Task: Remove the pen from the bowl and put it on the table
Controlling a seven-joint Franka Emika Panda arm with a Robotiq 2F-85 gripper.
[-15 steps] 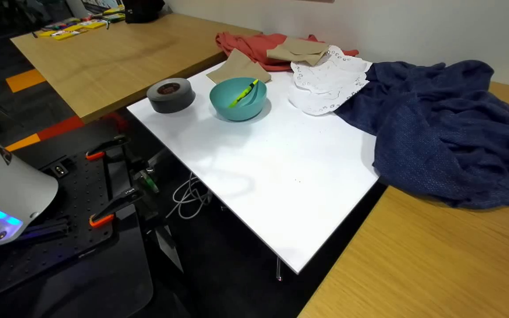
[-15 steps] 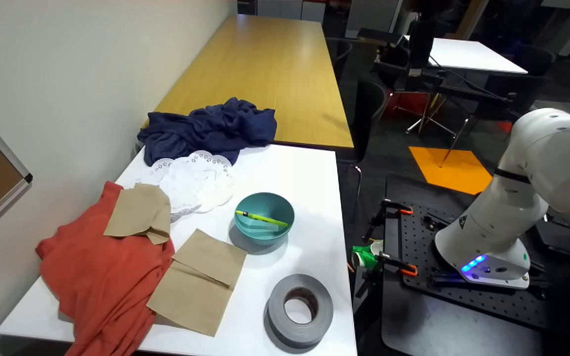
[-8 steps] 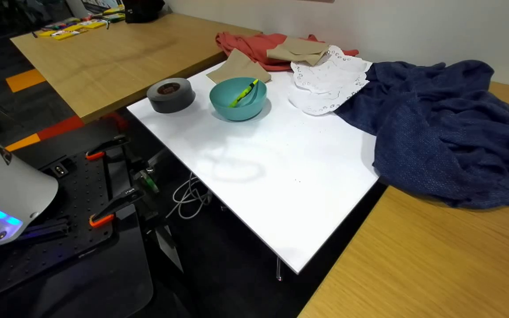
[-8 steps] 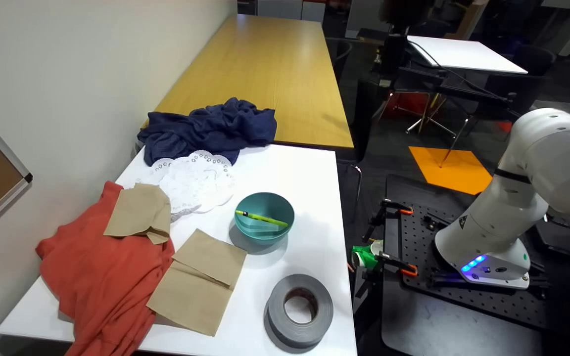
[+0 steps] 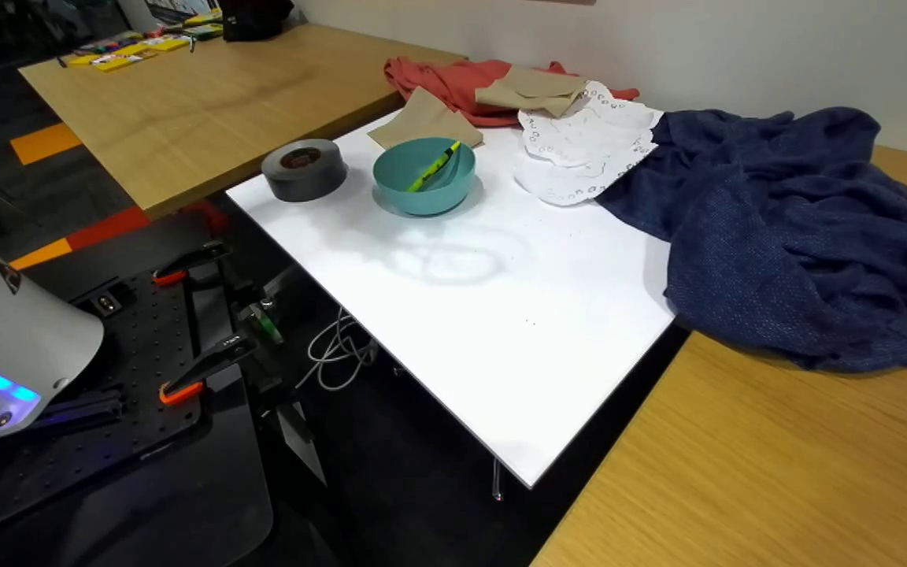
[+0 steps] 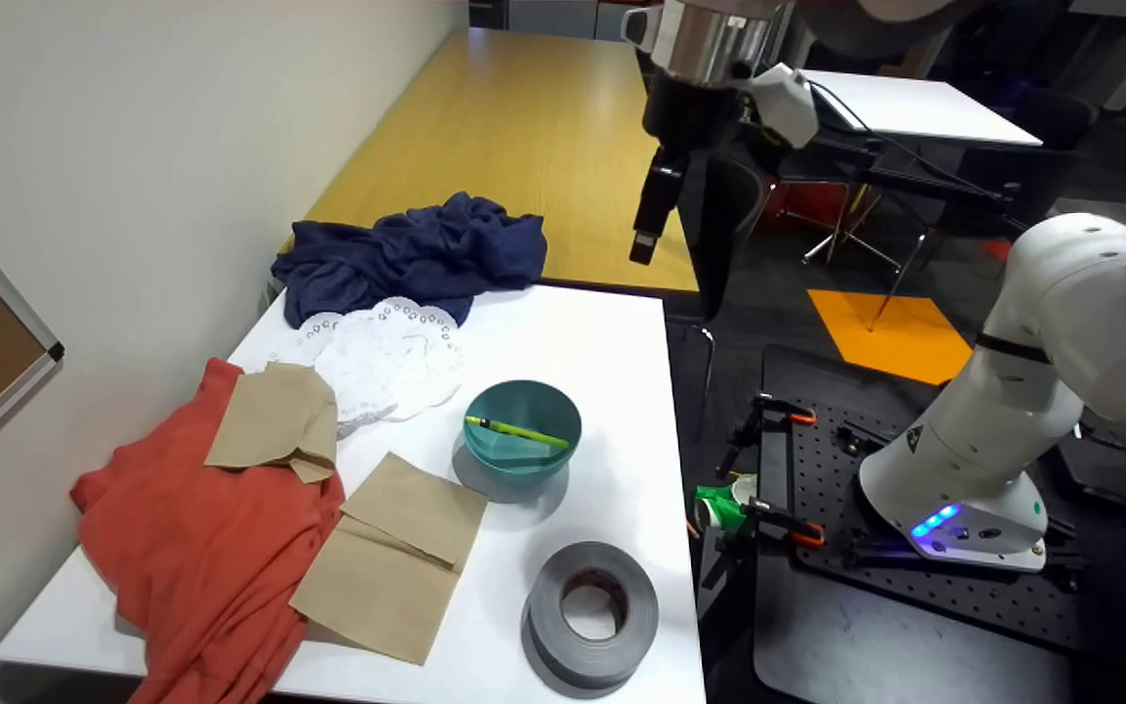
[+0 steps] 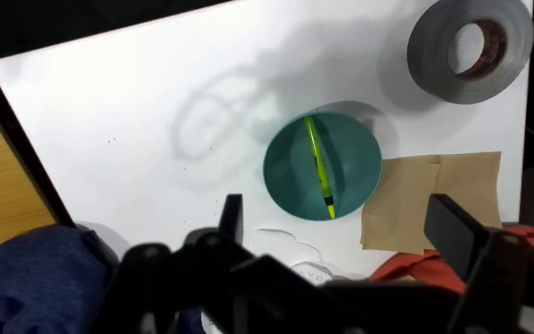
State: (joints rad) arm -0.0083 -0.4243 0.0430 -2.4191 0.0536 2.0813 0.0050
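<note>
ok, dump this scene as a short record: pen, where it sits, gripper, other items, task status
target: pen, yellow-green
location: inside bowl, slanted, black-banded end near the rim
container: teal, upright on the white table
robot: gripper open, nothing held, clear of the bowl
others: tape, brown paper, doilies, red cloth, navy cloth
status: not done; pen not yet out

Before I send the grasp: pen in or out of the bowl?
In. The wrist view shows the pen lying slantwise inside the bowl; both exterior views agree.
</note>
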